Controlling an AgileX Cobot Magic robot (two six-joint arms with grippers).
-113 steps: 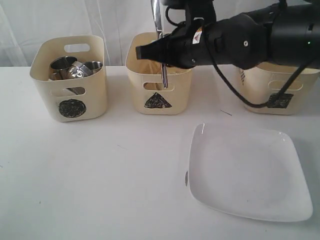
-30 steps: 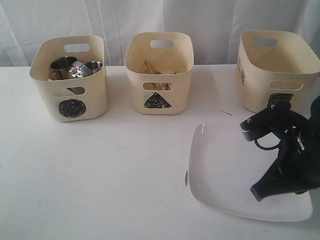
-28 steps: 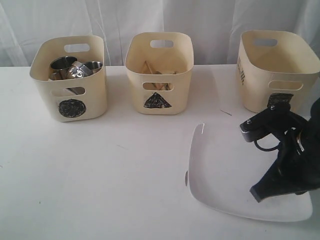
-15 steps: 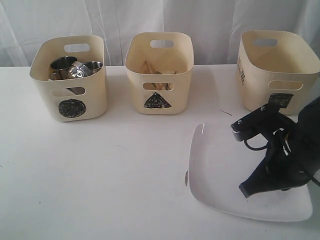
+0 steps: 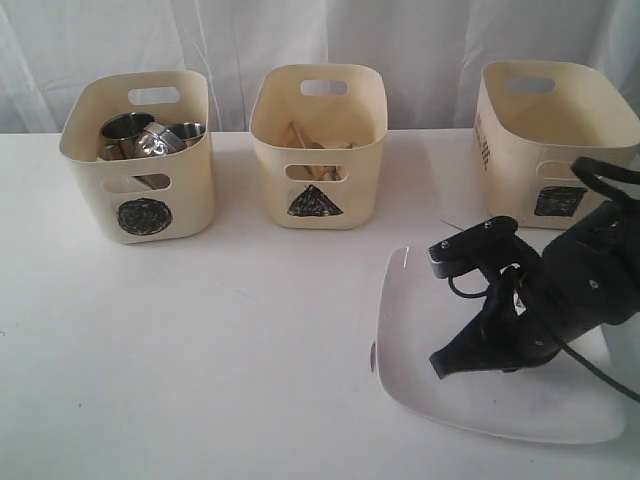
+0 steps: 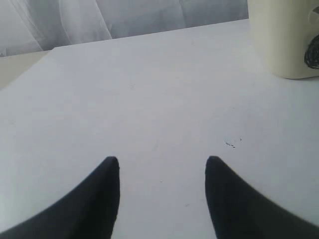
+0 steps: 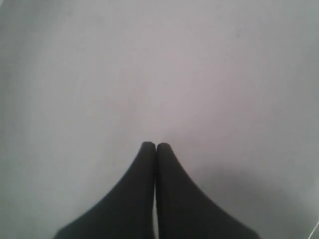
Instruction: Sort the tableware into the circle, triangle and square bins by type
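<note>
A: How is the large white square plate (image 5: 405,330) expected to handle, and where is it found?

B: It is found lying flat on the white surface (image 5: 200,350), just in front of the cream plastic bin marked with a black square (image 5: 515,160). It is judged to be stiff, rather heavy, glazed and so slippery, and easily broken if dropped. As it lies flat, it can probably be taken only at the raised rim, with one finger slid under the edge.

A: What is seen of the claws?

B: The right claw (image 5: 440,364) is closed on nothing. Its tips are pressed together over the left part of the plate, and contact cannot be confirmed. The left claw (image 6: 162,162) is spread wide and empty above bare surface.

A: And the containers?

B: In the cream bin marked with a black circle (image 5: 180,175), shiny steel mugs (image 5: 127,128) are packed together. In the cream bin marked with a black triangle (image 5: 270,150), wooden chopsticks (image 5: 298,137) are seen, but other cutlery cannot be made out. The inside of the square bin is mostly hidden by its front wall, and nothing is seen above its rim.
</note>
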